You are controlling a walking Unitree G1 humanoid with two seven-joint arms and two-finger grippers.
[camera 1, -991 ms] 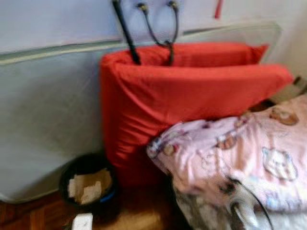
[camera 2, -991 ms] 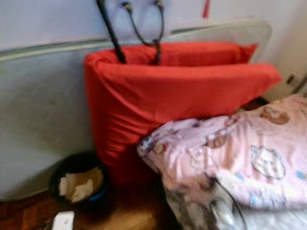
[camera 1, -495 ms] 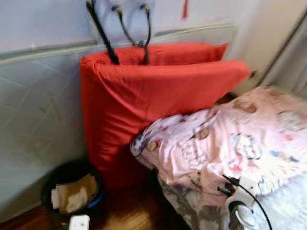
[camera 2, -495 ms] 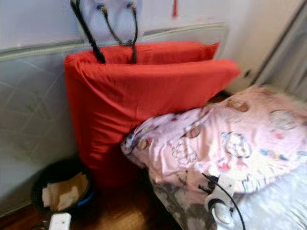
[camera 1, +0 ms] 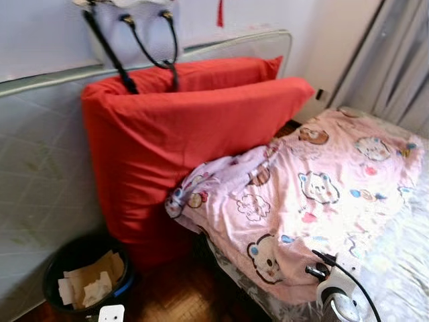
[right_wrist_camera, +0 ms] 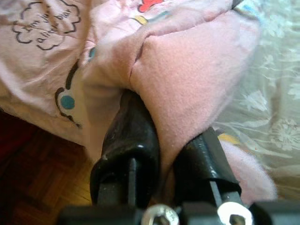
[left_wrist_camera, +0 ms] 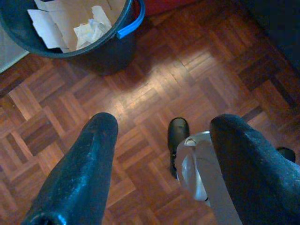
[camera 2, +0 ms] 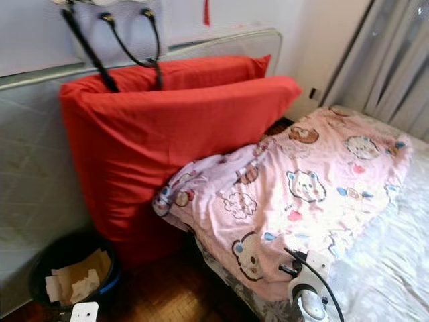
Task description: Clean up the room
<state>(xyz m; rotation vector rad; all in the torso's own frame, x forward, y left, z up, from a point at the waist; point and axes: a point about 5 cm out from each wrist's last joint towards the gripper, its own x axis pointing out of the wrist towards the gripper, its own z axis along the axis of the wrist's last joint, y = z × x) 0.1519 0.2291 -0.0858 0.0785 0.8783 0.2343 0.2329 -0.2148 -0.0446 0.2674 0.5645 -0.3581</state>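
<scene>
Right gripper: clamped on a fold of the pink blanket, at its near edge.
Blanket: spread over the bed on the right — far corner against the red cushion.
Left gripper: fingers apart, over the wooden floor.
Bin: near left, holding paper scraps.

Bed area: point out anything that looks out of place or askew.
The pink blanket lies bunched, one corner hanging off the bed's edge toward the floor, a fold pinched in the right gripper. The red cushion stands tilted against the headboard, a bag's straps draped over it.
</scene>
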